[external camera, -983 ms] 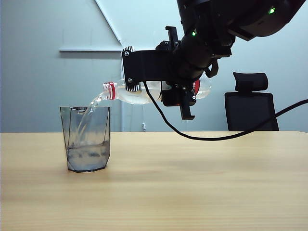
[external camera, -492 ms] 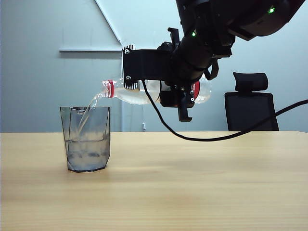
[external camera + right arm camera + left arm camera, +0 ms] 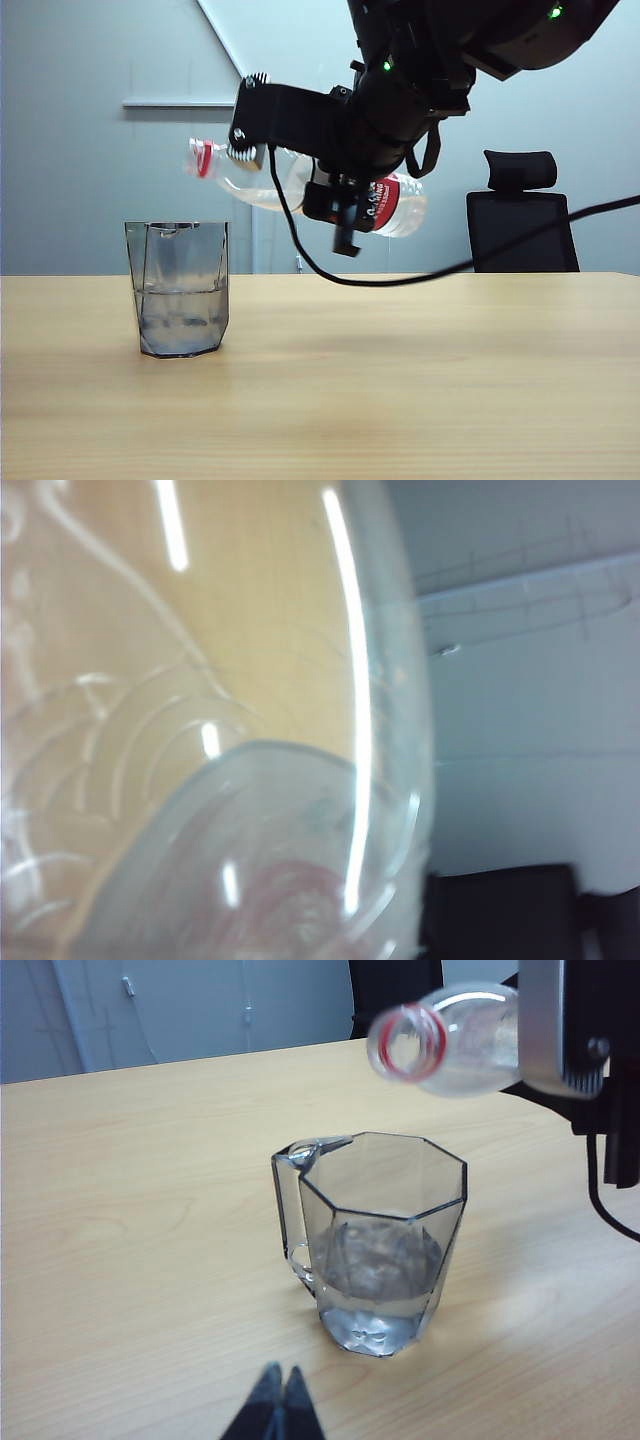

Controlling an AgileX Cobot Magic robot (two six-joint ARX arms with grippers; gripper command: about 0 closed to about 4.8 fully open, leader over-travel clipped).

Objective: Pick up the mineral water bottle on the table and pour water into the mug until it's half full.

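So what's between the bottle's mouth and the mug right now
Nothing. In the exterior view only open air separates the mineral water bottle, held tilted in the right pincer, from the mug; no water stream shows.

The right arm, black and bulky with small green lights, was seen in the exterior view reaching in from the upper right, held high above the pale wood-grain counter [image 3: 400, 400]. Its right pincer [image 3: 335, 195] was clamped across the body of the clear plastic mineral water bottle with the red neck ring [image 3: 300, 190], one black finger [image 3: 343, 225] pointing downward beneath it. A black cable was hung in a loop from the wrist. The left pincer [image 3: 277, 1410] was shown low in its wrist view, its dark fingertips pressed together, nothing between them.
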